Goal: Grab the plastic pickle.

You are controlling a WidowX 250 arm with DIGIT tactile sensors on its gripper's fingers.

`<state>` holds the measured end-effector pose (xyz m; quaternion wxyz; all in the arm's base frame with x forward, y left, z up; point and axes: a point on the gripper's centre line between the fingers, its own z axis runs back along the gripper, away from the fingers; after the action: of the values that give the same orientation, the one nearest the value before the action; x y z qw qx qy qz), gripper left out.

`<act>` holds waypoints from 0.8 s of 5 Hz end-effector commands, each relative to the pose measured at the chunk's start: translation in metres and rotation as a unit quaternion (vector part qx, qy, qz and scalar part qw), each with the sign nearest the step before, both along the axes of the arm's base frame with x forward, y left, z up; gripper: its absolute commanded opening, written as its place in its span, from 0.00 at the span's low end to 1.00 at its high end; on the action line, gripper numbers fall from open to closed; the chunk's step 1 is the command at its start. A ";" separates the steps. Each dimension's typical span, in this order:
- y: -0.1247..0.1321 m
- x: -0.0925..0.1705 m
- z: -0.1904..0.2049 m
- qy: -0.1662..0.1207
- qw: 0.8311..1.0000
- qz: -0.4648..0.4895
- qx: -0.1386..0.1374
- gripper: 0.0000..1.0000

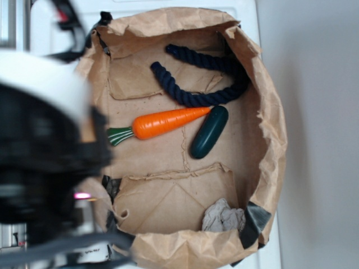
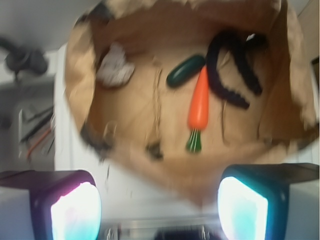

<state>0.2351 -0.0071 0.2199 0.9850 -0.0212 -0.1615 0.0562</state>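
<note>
We see the pickle (image 1: 209,131) lying on the floor of the paper bag (image 1: 272,140), beside the carrot (image 1: 162,123) tip and just below the rope (image 1: 196,78). Our gripper (image 2: 159,210) hangs outside the bag rim, jaws spread wide and empty, well apart from the pickle.

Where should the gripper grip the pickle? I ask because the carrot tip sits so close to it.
Grip the pickle across its narrow middle or slightly toward its lower end, coming from above with the open gripper turned so the fingers straddle its long axis. It lies flat and smooth on the paper, and its upper end is beside the carrot tip and rope, so the lower half likely has more room.
</note>
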 end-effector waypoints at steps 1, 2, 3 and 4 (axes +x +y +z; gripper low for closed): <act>-0.006 0.007 -0.009 0.100 0.995 0.027 -0.008 1.00; -0.003 0.013 -0.023 0.105 0.994 0.032 0.000 1.00; -0.008 0.021 -0.039 0.117 0.985 0.125 -0.022 1.00; -0.013 0.033 -0.052 0.107 0.961 0.241 -0.078 1.00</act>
<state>0.2961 0.0045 0.1557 0.9372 0.0117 -0.1420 0.3185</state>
